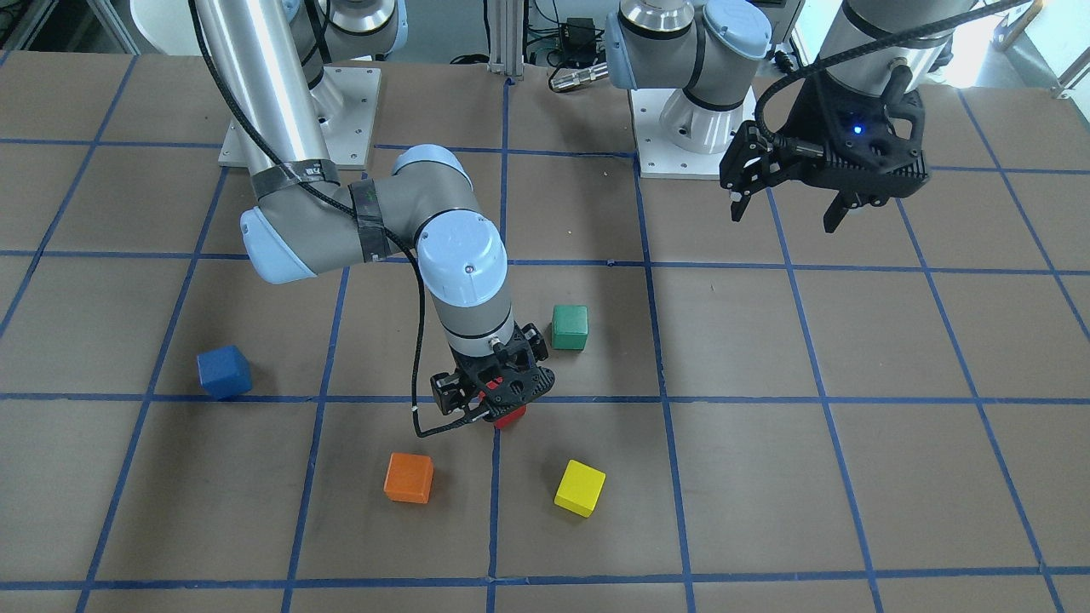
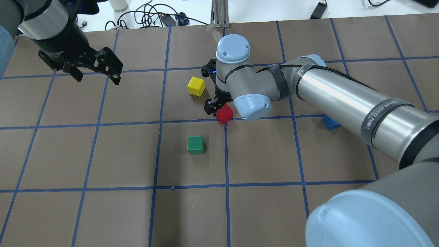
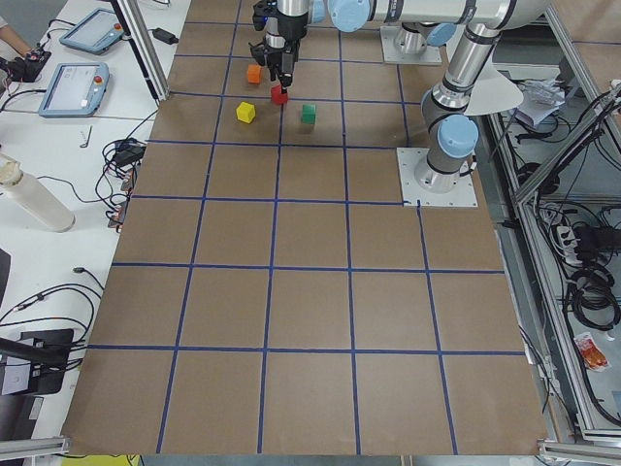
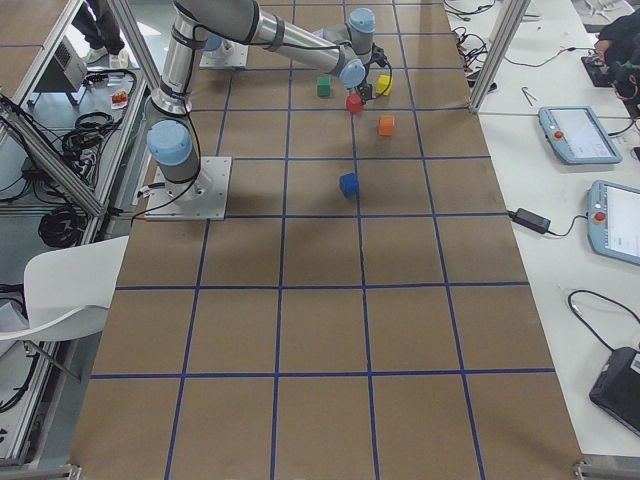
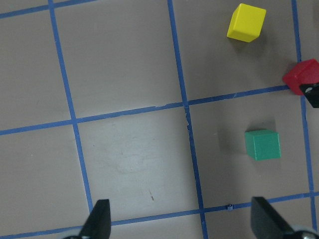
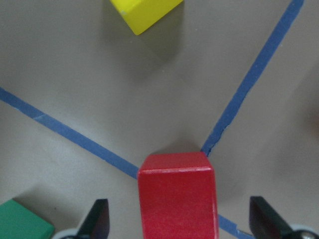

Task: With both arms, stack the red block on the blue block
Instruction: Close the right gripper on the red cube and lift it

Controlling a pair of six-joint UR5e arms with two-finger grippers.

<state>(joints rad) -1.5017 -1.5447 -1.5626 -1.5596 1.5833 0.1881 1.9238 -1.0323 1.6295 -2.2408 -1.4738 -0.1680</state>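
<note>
The red block (image 1: 509, 416) rests on the table at a crossing of blue tape lines. My right gripper (image 1: 502, 400) is lowered over it. In the right wrist view the red block (image 6: 177, 194) stands between the two spread fingers (image 6: 97, 219), with gaps on both sides, so the right gripper (image 6: 182, 221) is open. The blue block (image 1: 224, 372) lies apart, toward my right side, and is half hidden by the right arm in the overhead view (image 2: 331, 122). My left gripper (image 1: 783, 220) hangs open and empty, high above the table on my left.
A green block (image 1: 569, 328) lies close behind the right gripper. A yellow block (image 1: 580, 488) and an orange block (image 1: 409, 478) lie just beyond it. The right arm's forearm (image 2: 252, 106) reaches over the middle of the table.
</note>
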